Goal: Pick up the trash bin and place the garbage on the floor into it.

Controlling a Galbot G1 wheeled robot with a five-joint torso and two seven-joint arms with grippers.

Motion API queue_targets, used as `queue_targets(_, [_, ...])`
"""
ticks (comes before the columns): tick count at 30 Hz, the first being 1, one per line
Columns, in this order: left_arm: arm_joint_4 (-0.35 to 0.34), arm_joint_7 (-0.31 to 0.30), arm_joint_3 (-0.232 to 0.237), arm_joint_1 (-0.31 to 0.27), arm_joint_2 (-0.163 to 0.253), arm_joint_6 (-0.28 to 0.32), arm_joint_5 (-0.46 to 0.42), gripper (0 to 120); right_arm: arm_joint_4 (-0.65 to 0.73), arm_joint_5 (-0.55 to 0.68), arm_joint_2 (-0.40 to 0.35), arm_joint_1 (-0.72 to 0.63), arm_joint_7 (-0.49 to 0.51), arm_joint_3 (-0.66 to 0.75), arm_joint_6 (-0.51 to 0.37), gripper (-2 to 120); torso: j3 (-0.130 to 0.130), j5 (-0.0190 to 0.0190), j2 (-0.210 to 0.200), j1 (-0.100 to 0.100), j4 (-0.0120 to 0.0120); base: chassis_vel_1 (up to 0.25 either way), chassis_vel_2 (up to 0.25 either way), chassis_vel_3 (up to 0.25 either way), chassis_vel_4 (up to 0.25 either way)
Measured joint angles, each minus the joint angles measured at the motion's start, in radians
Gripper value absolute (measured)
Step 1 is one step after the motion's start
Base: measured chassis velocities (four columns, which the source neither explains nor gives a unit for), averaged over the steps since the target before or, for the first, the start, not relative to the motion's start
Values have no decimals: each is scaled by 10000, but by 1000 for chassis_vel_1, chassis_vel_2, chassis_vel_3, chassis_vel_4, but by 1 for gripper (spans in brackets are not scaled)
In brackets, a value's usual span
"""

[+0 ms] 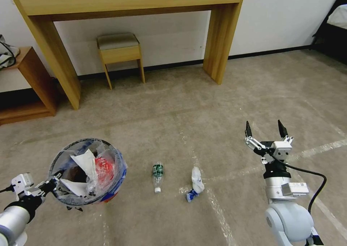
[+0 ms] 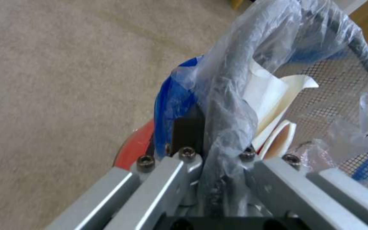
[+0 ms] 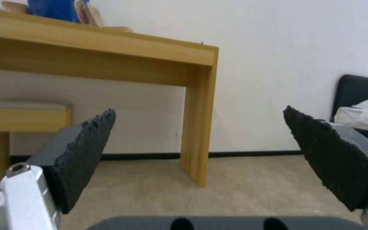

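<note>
I've got the left gripper (image 1: 54,182) pinched on the trash bin (image 1: 88,173) rim, bin held lower left. Right gripper (image 1: 265,130) spread wide, empty, pointing fwd. Crumpled wrapper (image 1: 195,184) lies to its left, nearer than the bottle (image 1: 157,176), whose long axis runs fwd-back.

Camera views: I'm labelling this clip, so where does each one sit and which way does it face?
Head: high, facing forward and down at the floor; left gripper holds the trash bin, right gripper is open.
Left wrist: looks along its fingers at the bin's rim.
Right wrist: faces the desk.
Shared: desk, carpet.
</note>
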Motion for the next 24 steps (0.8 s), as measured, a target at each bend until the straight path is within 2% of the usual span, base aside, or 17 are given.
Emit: queue_targets(24, [14,21,-139,109,-17,-17,28,1,91,64,-182,-19,-64,0,80,100,-2,1,0,-2,1,-4,3,2,-3])
